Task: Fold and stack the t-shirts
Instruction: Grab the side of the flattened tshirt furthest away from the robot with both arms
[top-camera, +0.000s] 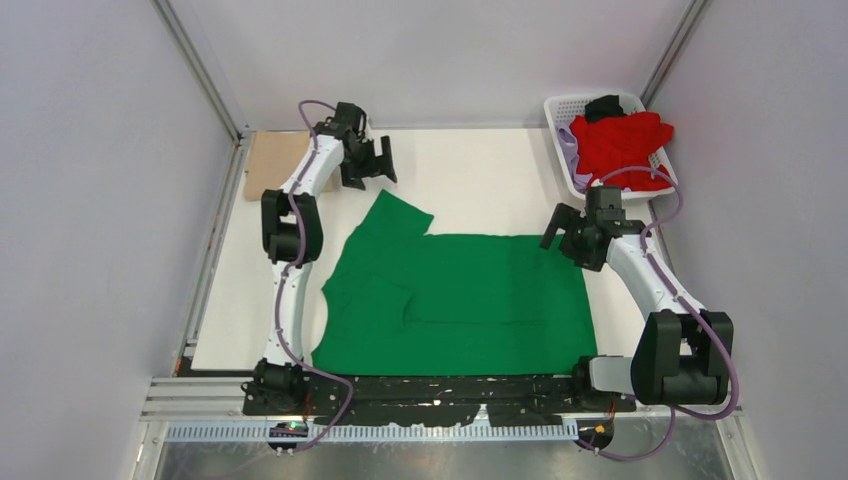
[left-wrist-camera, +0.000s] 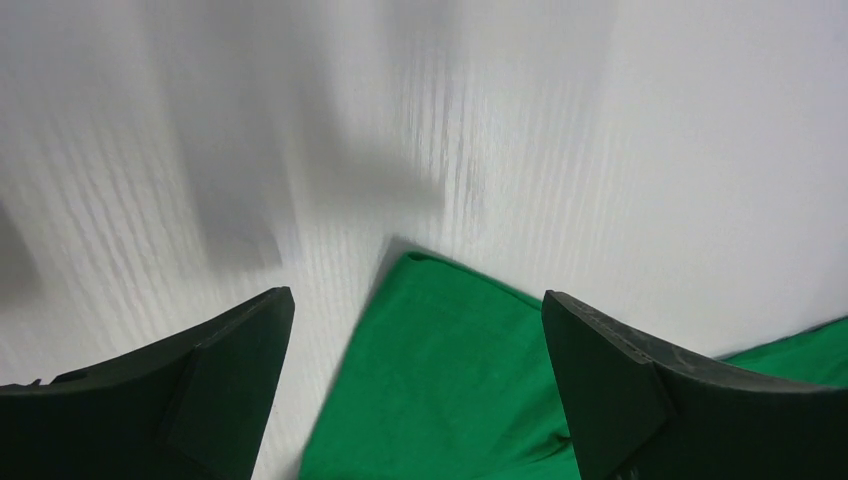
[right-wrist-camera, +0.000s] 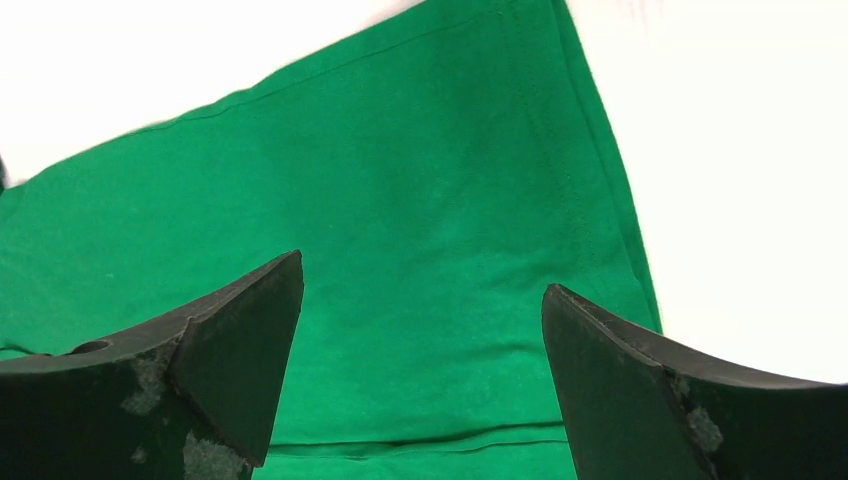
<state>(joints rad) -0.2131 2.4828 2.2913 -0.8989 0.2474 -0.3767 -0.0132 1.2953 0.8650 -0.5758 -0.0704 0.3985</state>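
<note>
The white table (top-camera: 480, 170) gives you the flat working area, and the green t-shirt (top-camera: 480, 290) lies spread across its near half, directly between the two arms so either can reach an edge. One sleeve already looks turned in over the body on the left, which suggests the fold is only partly made. The basket (top-camera: 556, 108) sits at the far right corner, out of the folding area, holding the red t-shirt (top-camera: 625, 145) heaped over a lilac garment (top-camera: 568, 140) and a black garment (top-camera: 603, 105) that wait their turn. A tan piece (top-camera: 272, 160) lies flat at the far left, probably the spot for the stack, though you cannot tell from here whether it is a board or a folded cloth. Your right gripper (top-camera: 558, 238) hangs over the shirt's far right corner with its jaws wide apart and nothing between them, placed to pinch that edge. Your left gripper (top-camera: 372, 168), equally spread and empty, hovers just beyond the far sleeve (left-wrist-camera: 440, 370).
</note>
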